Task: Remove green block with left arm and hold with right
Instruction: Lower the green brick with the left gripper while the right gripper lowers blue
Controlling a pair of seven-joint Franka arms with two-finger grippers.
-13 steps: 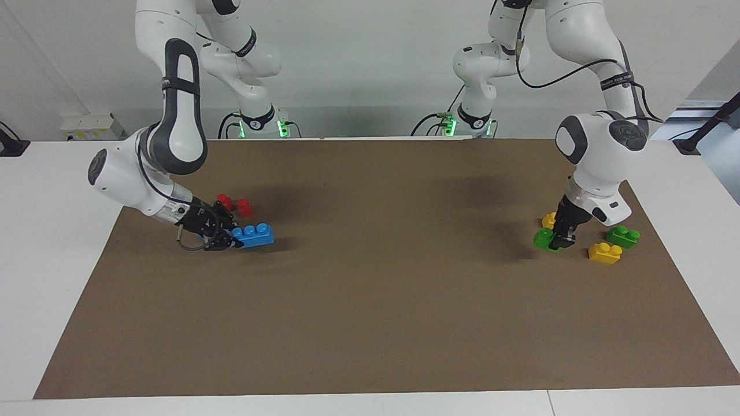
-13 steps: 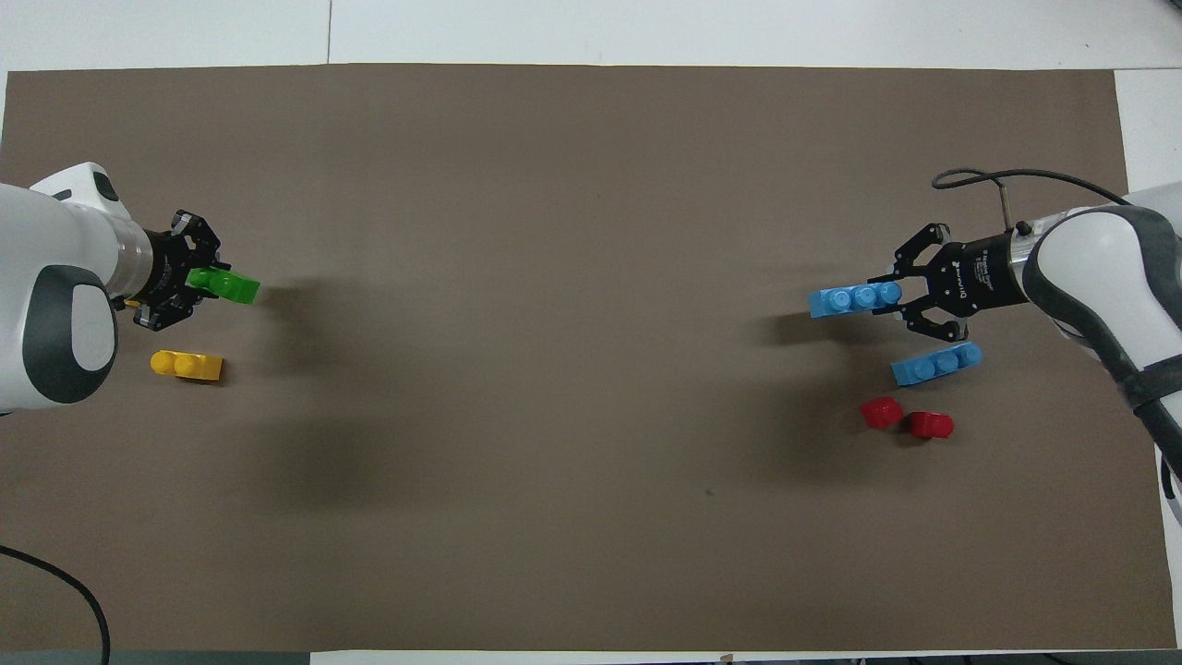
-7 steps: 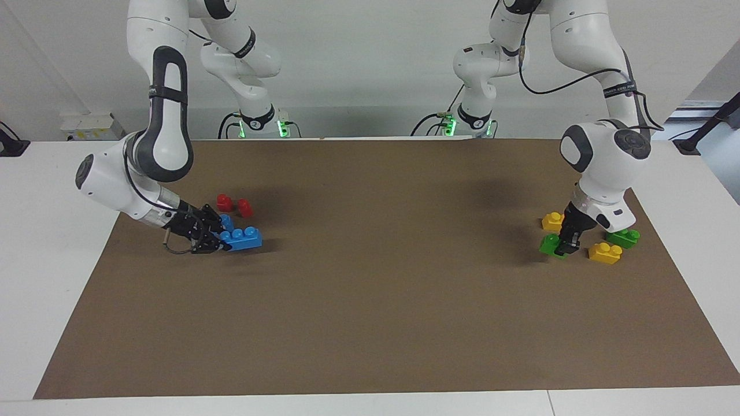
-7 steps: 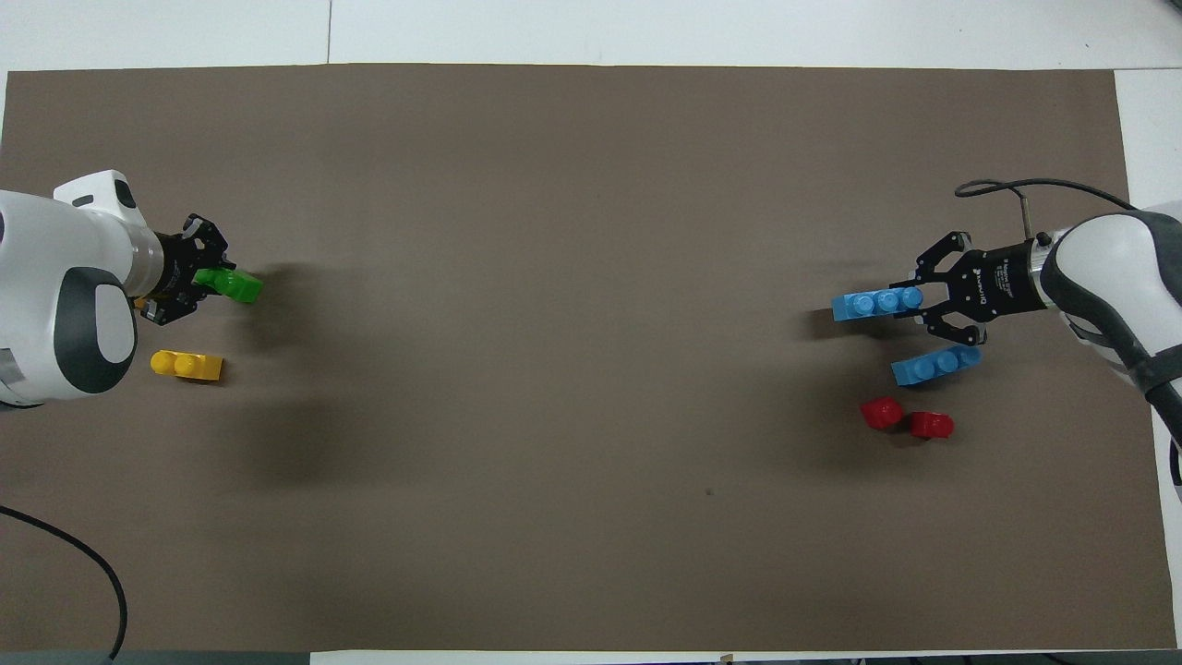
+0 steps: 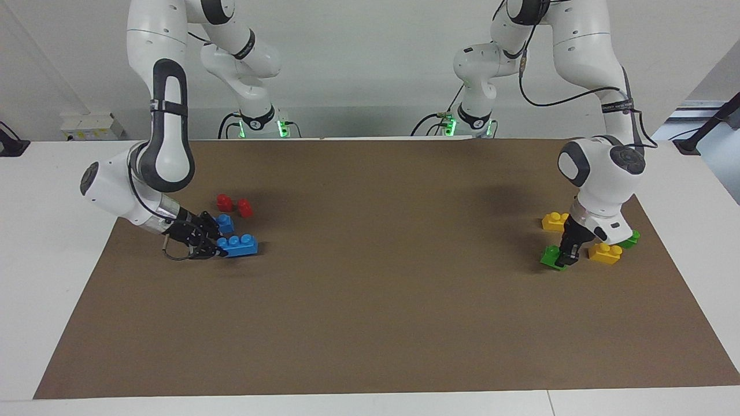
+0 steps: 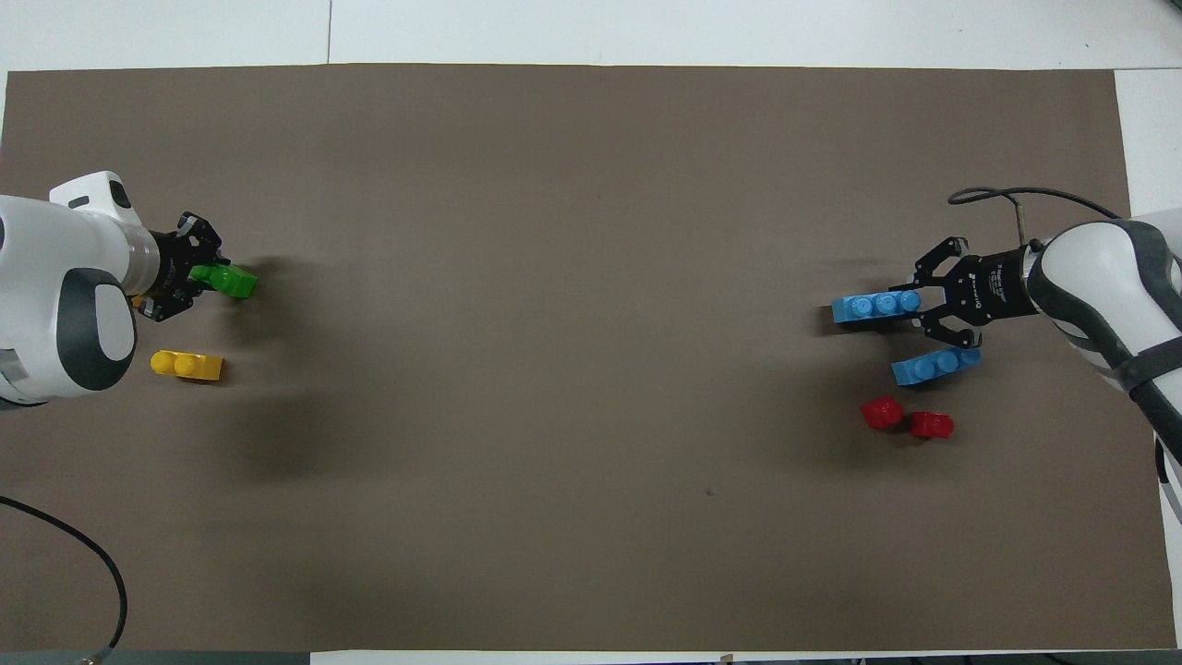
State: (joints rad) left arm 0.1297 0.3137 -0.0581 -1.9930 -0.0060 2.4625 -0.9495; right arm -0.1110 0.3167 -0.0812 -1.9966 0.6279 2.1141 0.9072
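1. At the left arm's end of the bench, the small bright light-green plastic two-stud brick (image 5: pixel 552 256) is pinched in the left pincer (image 5: pixel 566 258), tilted, low over the brown paper mat (image 5: pixel 393 300).
2. Left pincer: fingers closed on the brick's end; the brick projects from the fingertips toward the middle of the bench.
3. Near it on the mat lie two yellow two-stud bricks (image 5: pixel 605 253) (image 5: pixel 554 221) and a darker green brick (image 5: pixel 631 237), the last mostly hidden by the left arm's wrist.
4. Right pincer (image 5: pixel 215 249): at the right arm's end, fingers clamped on one end of a blue three-stud brick (image 5: pixel 238 245), low at the mat.
5. A second blue brick (image 5: pixel 224 222) and two red pieces (image 5: pixel 233 205) lie nearer to the robots than the held blue brick.
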